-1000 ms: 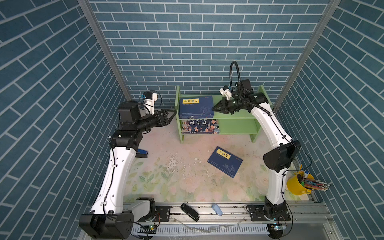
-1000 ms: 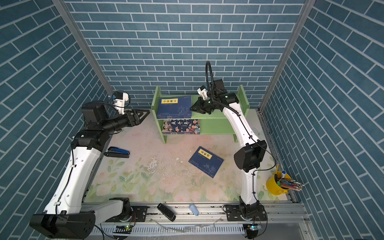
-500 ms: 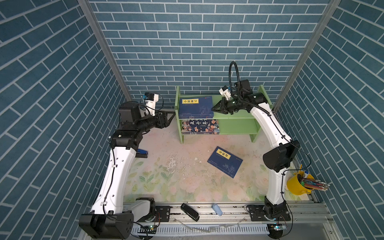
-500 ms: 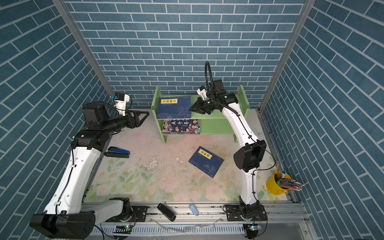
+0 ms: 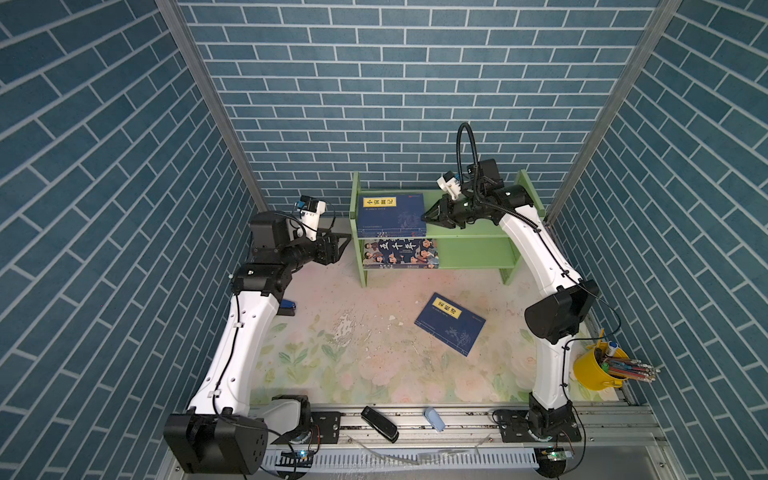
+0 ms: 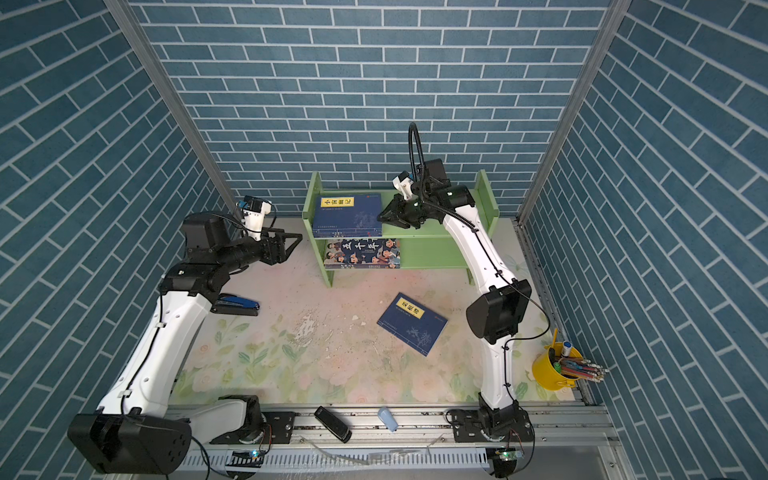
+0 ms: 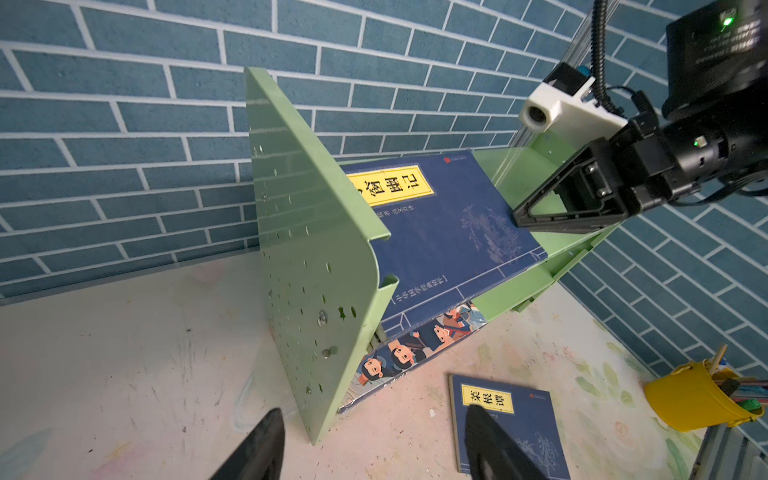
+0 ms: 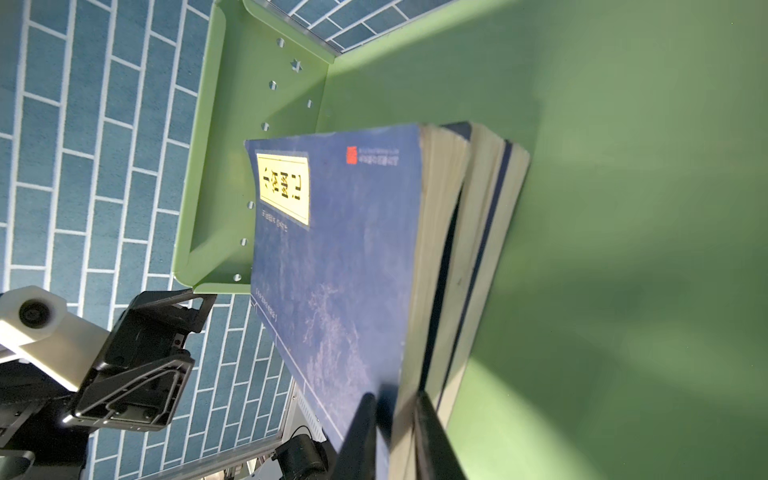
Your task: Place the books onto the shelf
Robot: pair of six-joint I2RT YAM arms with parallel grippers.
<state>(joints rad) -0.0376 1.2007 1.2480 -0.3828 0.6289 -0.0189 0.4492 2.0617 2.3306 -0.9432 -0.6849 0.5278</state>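
The light green shelf (image 5: 473, 232) stands at the back of the table. A stack of navy books (image 5: 390, 212) with a yellow label lies on its top tier. The large cartoon book (image 5: 399, 252) lies on the lower tier. Another navy book (image 5: 451, 323) lies flat on the table in front. My right gripper (image 5: 428, 217) is at the stack's right edge. In the right wrist view its jaws (image 8: 395, 397) straddle the top book's (image 8: 340, 249) corner, slightly apart from it. My left gripper (image 5: 343, 245) hovers open just left of the shelf's holed side panel (image 7: 316, 257), holding nothing.
A yellow cup of pens (image 5: 598, 370) stands at the table's right edge. A blue stapler (image 6: 237, 305) lies by the left arm. A black object (image 5: 379, 424) and a small pale blue one (image 5: 433, 417) rest on the front rail. Brick walls close in on three sides.
The right gripper's jaws have parted a little from the top book on the upper tier. The right arm has stayed nearly in place; the left gripper has moved down a little and turned.
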